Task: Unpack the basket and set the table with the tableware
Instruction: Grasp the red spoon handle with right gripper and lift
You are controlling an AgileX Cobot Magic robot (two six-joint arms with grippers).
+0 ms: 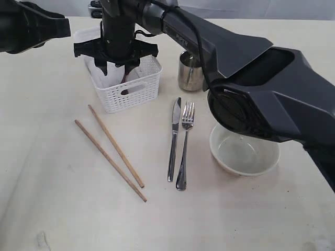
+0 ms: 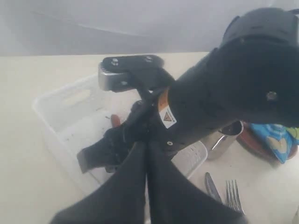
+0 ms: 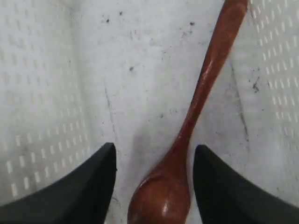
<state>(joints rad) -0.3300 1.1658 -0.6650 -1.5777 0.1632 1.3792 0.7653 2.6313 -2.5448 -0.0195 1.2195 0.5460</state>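
A reddish-brown wooden spoon [image 3: 187, 149] lies flat on the floor of the white basket [image 1: 131, 91]. My right gripper [image 3: 155, 149] reaches down into the basket and stands open, one finger on each side of the spoon's bowl, not touching it. From outside, the right gripper [image 1: 115, 70] hangs over the basket's middle. My left gripper [image 2: 147, 151] is shut with nothing in it, held above the table beside the basket. On the table lie two chopsticks [image 1: 115, 146], a knife [image 1: 174, 138], a fork [image 1: 185, 144], a pale bowl [image 1: 243, 154] and a steel cup [image 1: 188, 73].
The basket's lattice walls [image 3: 42, 116] stand close on both sides of the right gripper. A brown plate [image 2: 254, 144] with a blue bag [image 2: 275, 140] on it sits beyond the cup. The left arm [image 1: 29, 23] hangs at the far left.
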